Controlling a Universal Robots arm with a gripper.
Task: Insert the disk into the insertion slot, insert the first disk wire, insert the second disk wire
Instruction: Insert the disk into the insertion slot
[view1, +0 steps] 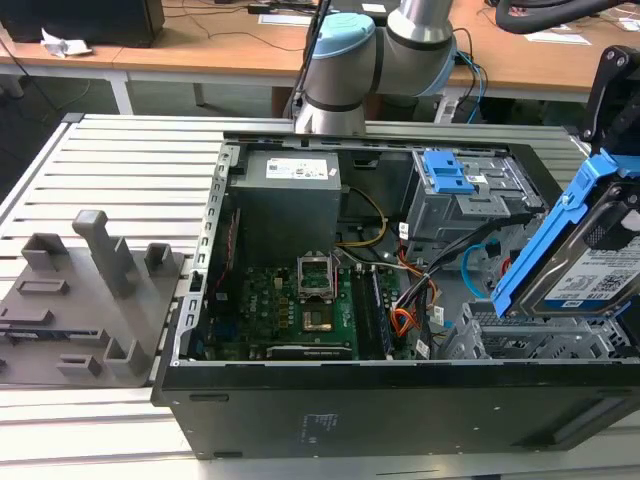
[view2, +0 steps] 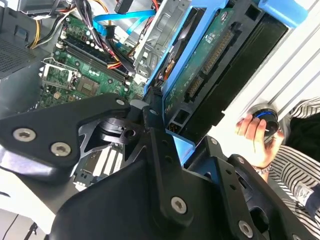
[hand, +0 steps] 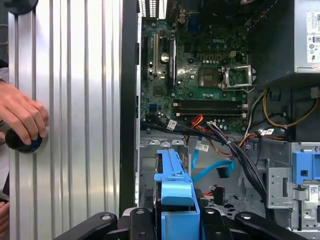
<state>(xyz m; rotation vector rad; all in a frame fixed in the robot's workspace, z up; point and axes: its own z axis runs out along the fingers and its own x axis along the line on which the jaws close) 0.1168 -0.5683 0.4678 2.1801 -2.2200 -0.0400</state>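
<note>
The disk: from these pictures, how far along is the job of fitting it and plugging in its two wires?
Done: nothing yet. In hand: the gripper holds the disk tilted above the slot, not in it. Left: seating it and plugging both wires; the orange wire and blue cable lie in the case, unattached to the disk.

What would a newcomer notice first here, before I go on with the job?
The disk in its bright blue caddy hangs tilted at the exterior view's right, held by the gripper above the insertion slot. Beside the open computer case, a person's hand rests on a dark knob on the slatted table.
</note>
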